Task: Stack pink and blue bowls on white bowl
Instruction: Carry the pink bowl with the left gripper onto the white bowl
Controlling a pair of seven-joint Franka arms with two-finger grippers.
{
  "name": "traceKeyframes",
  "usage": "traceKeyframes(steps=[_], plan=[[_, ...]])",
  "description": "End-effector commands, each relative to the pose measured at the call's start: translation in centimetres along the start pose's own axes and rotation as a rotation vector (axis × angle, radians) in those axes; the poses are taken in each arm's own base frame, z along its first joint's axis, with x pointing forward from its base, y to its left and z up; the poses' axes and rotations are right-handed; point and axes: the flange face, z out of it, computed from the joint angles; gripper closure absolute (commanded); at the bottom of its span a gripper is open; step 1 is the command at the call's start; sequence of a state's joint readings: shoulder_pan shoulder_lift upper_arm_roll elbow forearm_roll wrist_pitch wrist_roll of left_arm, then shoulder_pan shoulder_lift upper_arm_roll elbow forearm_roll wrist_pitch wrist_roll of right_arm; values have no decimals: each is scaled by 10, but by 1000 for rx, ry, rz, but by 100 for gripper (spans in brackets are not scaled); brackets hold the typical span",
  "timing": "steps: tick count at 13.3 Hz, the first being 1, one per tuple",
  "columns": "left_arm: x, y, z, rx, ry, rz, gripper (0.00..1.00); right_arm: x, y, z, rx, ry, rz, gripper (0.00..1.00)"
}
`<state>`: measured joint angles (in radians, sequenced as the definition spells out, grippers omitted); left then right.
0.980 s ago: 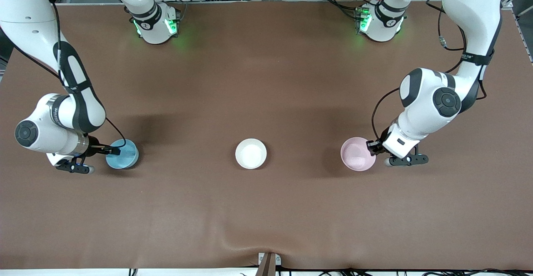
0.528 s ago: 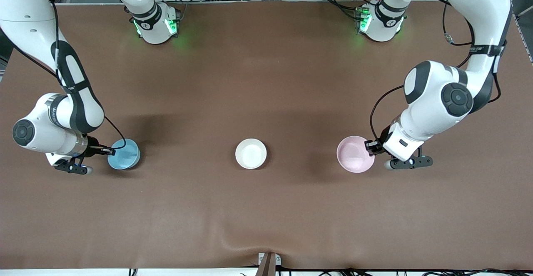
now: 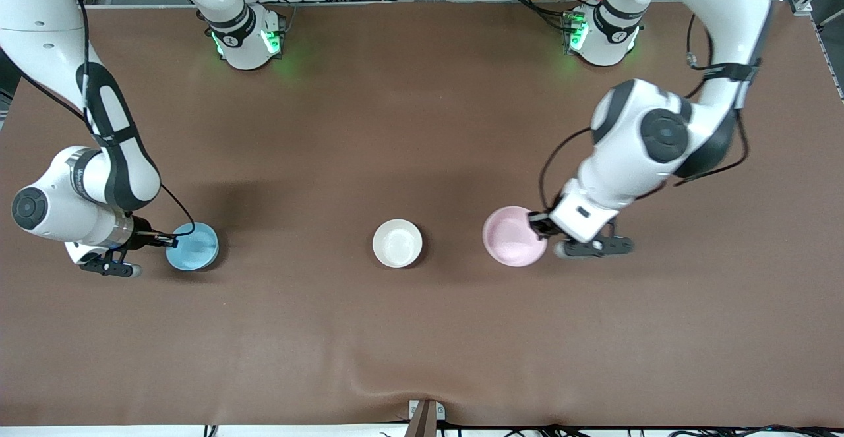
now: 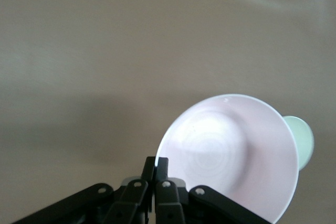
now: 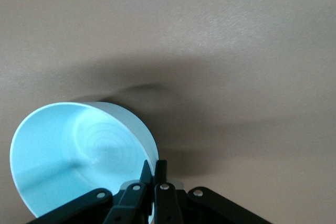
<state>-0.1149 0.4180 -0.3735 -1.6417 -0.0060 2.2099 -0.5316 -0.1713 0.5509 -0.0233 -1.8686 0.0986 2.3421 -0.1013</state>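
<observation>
At the rim of the pink bowl point(image 3: 513, 236), the left claw point(image 3: 539, 225) is pinched shut on a thin strip of wall, the bowl carried clear of the counter point(image 3: 422, 331) and just beside the white bowl point(image 3: 397, 243), which sits near the counter's middle. Such an edge-only hold could let the bowl pivot or slip, and a tilted bowl may catch the white bowl's rim instead of nesting. The left arm reaches in from its base at the counter's top edge, elbow bent, wrist angled down toward the centre. Toward the right arm's end of the counter, the right claw point(image 3: 169, 241) is likewise closed on the rim of the blue bowl point(image 3: 192, 246), which appears low over or on the counter. If both arms converge on the white bowl together, they may collide.
</observation>
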Motion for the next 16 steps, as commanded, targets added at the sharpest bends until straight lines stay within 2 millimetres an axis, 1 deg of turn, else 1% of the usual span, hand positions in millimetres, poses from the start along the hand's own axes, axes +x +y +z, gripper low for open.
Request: traceKeyframes(steps=[1,2,3,4,5,6,8,9,10,11,12,14,16], plan=[[7,32,5,-37,-12,-33,100,-2,8,-22,9,30,-28,100],[10,37,6,-42,-7,-39,100,-1,7,-30,8,42,-33,100],[14,34,6,-43,-3,-42,100,-1,6,-33,8,45,-35,100],[18,29,6,-40,-1,-45,100,-1,7,-42,8,54,-34,100],[20,28,11,-43,-8,-60,100,-2,6,-50,8,57,-44,100],[23,35,5,-54,7,-57,100,-3,5,-54,9,56,-56,100],[27,37,11,-67,-1,-89,100,-3,7,-63,8,67,-54,100],[22,48,24,-67,-18,-102,100,-3,10,-67,8,72,-48,100],[10,71,41,-67,-33,-103,100,-4,9,-71,8,75,-48,100],[8,83,56,-66,-37,-128,100,-4,9,-78,8,86,-49,100],[3,101,70,-63,-41,-140,100,-6,8,-88,10,81,-50,100],[-14,136,94,-46,-1,-159,100,-11,5,-108,15,66,-49,100],[-33,156,121,-23,35,-180,100,-15,2,-124,17,65,-50,100]])
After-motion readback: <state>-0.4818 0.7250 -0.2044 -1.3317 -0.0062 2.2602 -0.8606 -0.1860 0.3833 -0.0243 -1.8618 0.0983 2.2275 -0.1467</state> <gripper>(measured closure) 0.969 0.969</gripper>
